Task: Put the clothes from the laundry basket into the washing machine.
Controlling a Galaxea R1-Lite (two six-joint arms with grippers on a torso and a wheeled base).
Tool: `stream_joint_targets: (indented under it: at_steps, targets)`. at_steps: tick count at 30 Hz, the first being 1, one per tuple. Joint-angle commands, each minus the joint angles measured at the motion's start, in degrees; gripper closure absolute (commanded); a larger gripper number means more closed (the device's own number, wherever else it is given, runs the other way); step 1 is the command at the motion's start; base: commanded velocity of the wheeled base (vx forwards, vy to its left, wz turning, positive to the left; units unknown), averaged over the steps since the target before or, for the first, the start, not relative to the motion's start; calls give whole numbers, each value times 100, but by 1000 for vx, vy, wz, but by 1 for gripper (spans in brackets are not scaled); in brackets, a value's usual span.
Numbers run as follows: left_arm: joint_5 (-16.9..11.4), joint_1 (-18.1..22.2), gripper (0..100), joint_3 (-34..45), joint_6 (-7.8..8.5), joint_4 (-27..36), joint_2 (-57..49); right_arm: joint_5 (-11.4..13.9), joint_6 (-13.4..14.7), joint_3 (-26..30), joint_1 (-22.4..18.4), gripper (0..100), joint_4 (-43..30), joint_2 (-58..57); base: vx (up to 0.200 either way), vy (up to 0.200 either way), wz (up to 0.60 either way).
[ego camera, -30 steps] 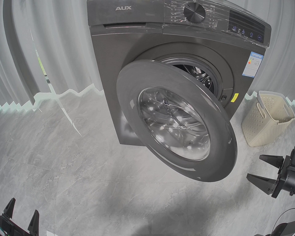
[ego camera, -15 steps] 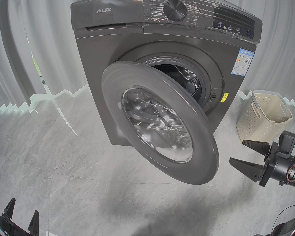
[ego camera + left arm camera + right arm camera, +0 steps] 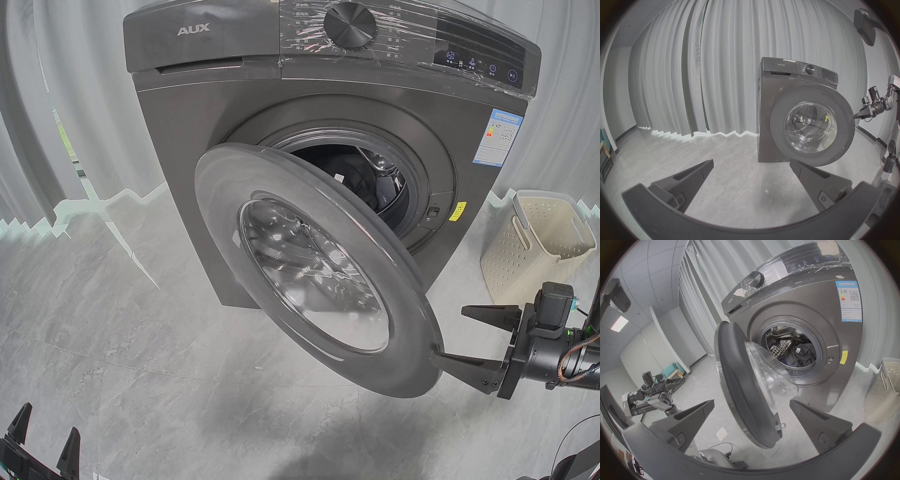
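On the grey floor (image 3: 156,350), in the middle and on the far side, stands a dark grey washing machine (image 3: 187,125). Its big round door (image 3: 312,269) is open. The door stands out toward the near side, with its hinge on the left and its free edge on the right. It has a clear window in the middle. Behind the door is the round hole of the drum, and dark clothes (image 3: 797,354) lie inside it. A round knob (image 3: 350,24) sits high on the front of the machine. A blue sticker (image 3: 498,137) is stuck on the right side of the front.

Just to the right of the machine, the cream laundry basket (image 3: 544,250) stands on the floor. Its walls have lots of little holes.

The right claw (image 3: 450,333) is at the near right, between the door and the basket. Its two fingers are wide apart and hold nothing. The tip of the nearer finger (image 3: 469,367) is right at the free edge of the door and looks like it touches the rim. In the right wrist view, the edge of the door sits between the two fingers.

The left claw (image 3: 50,420) is low at the near left, well apart from the machine. Its fingers are apart too and hold nothing.

A long pale curtain (image 3: 81,94) hangs behind the machine, from the left side to the right side.
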State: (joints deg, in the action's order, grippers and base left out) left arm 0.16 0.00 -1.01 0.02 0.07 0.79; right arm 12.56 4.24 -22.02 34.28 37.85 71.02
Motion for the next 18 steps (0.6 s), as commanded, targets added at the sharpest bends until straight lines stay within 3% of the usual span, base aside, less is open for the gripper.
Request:
stream_joint_targets:
  at_steps: [1,4,6,7,11,13,18]
  targets:
    - [2,-9,0,101,6,1,-79,-34,15,-31,-53,0,3,281,0,0,0]
    - [2,0,0,101,6,1,-79,-570,86,-171,-387,0,144,579,0,0,0]
    - [2,0,0,101,6,1,-79,-711,77,-171,-633,0,451,579,0,0,0]
    - [2,0,0,101,6,1,-79,-719,77,-171,-659,0,486,579,0,0,0]
    - [2,0,0,101,6,1,-79,-755,-20,-215,-1670,0,961,588,0,0,0]
    - [2,0,0,101,6,1,-79,-737,-81,-207,-1907,0,1031,571,0,0,0]
    - [2,0,0,101,6,1,-79,-746,-125,4,-1907,0,987,456,0,0,0]
